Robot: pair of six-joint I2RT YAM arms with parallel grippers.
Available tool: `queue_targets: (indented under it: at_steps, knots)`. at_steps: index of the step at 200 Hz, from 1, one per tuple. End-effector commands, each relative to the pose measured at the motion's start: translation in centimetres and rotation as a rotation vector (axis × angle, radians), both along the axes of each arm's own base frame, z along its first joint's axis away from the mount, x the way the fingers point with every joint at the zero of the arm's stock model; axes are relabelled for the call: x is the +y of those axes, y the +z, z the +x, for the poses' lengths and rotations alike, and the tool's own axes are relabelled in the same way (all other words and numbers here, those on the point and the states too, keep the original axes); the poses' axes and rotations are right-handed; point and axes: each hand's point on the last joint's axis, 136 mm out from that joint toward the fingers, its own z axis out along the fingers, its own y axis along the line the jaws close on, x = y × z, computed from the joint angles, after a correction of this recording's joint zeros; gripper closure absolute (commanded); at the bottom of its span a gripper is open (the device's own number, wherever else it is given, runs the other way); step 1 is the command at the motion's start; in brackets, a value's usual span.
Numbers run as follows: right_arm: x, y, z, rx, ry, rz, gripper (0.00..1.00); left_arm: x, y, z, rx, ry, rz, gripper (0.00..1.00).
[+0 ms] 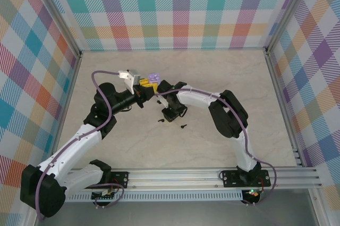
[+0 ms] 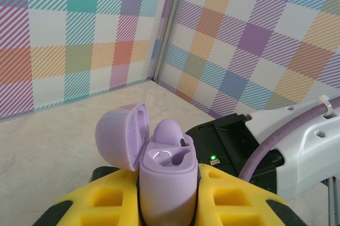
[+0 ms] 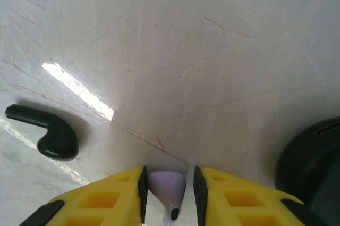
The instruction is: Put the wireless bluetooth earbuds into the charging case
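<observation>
My left gripper [image 2: 168,204] is shut on a pale lilac charging case [image 2: 166,175], held upright above the table with its lid [image 2: 118,135] swung open to the left. One lilac earbud [image 2: 169,132] sits in the case's far socket, and the near socket is bare. In the top view the case [image 1: 153,78] hangs beside the right arm's wrist. My right gripper [image 3: 168,190] is down at the table with a second lilac earbud [image 3: 166,184] between its jaws. The left pad touches the earbud and a thin gap remains at the right pad. A black earbud [image 3: 50,133] lies to the left.
A dark rounded object [image 3: 313,159] sits close to the right finger. Small black earbuds [image 1: 183,126] lie on the beige table [image 1: 223,77] near the right gripper [image 1: 171,113]. The right arm's black wrist [image 2: 234,141] is just behind the held case. Plaid walls enclose the table.
</observation>
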Motion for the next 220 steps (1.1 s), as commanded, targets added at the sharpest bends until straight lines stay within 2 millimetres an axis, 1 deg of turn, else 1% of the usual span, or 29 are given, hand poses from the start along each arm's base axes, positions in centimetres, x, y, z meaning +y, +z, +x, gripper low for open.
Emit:
queue_targets:
  at_steps: [1,24,46,94,140,178,220]
  knots:
    - [-0.5,-1.8,-0.9,0.045,-0.012,-0.050,0.71,0.3,0.4,0.1,-0.016,0.014,-0.007,0.97]
    - [-0.6,-1.7,-0.5,0.032,-0.033,-0.058,0.74,0.3,0.4,0.1,-0.017,0.013,-0.008,0.97]
    - [-0.4,-1.3,-0.2,0.029,-0.059,-0.030,0.75,0.3,0.5,0.0,-0.018,0.014,-0.008,0.97]
    - [-0.2,0.7,0.9,0.040,-0.148,0.088,0.76,0.5,0.9,-0.4,-0.029,0.013,-0.011,0.97]
    - [-0.9,2.2,2.0,0.051,-0.232,0.178,0.77,0.6,1.0,-0.6,-0.034,0.015,-0.011,0.97]
    - [-1.3,3.9,2.8,0.060,-0.298,0.289,0.77,0.7,0.7,-0.5,-0.024,0.021,-0.007,0.97]
    - [-1.8,6.7,3.9,0.073,-0.366,0.467,0.77,0.6,0.2,-0.2,-0.011,0.026,0.000,0.97]
